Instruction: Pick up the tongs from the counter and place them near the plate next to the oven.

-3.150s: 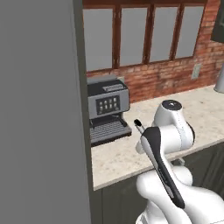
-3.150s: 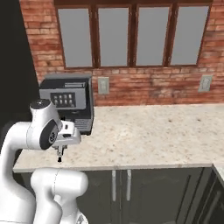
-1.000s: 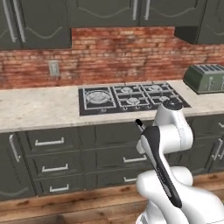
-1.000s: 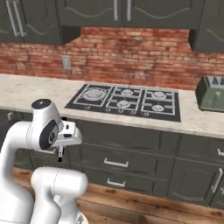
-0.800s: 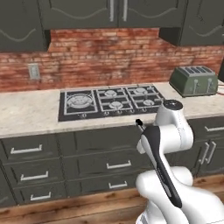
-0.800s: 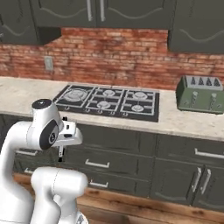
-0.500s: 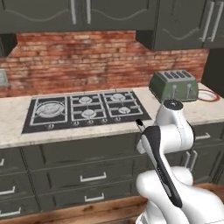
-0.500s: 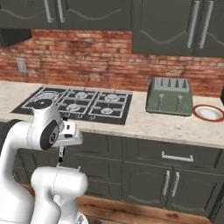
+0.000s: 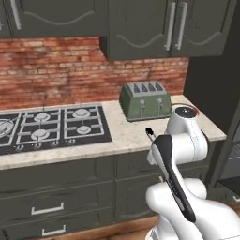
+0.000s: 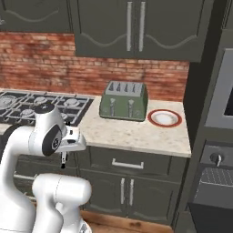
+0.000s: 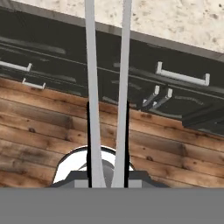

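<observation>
My gripper (image 11: 108,146) is shut on the tongs (image 11: 124,74), whose two silver arms run up the hand view between the dark fingers (image 11: 89,131). In the right base view the gripper (image 10: 64,155) hangs in front of the cabinet fronts, below the counter (image 10: 136,134) edge, with the tongs' black tip (image 10: 63,165) pointing down. From the left base view a black tip of the tongs (image 9: 149,132) pokes out beside my arm. The white plate with a red rim (image 10: 164,118) lies on the counter's right end, beside the oven (image 10: 219,93) in the tall dark cabinet.
A green four-slot toaster (image 10: 124,101) stands left of the plate. The black gas hob (image 9: 47,124) is further left. Dark upper cabinets (image 10: 136,27) hang over the counter. Drawers with handles (image 11: 180,76) and a wooden floor (image 11: 175,153) lie below the hand.
The whole scene has slid left as the base drove right, from the coffee machine past the hob to the toaster, plate and oven. The tongs stay held in the gripper.
</observation>
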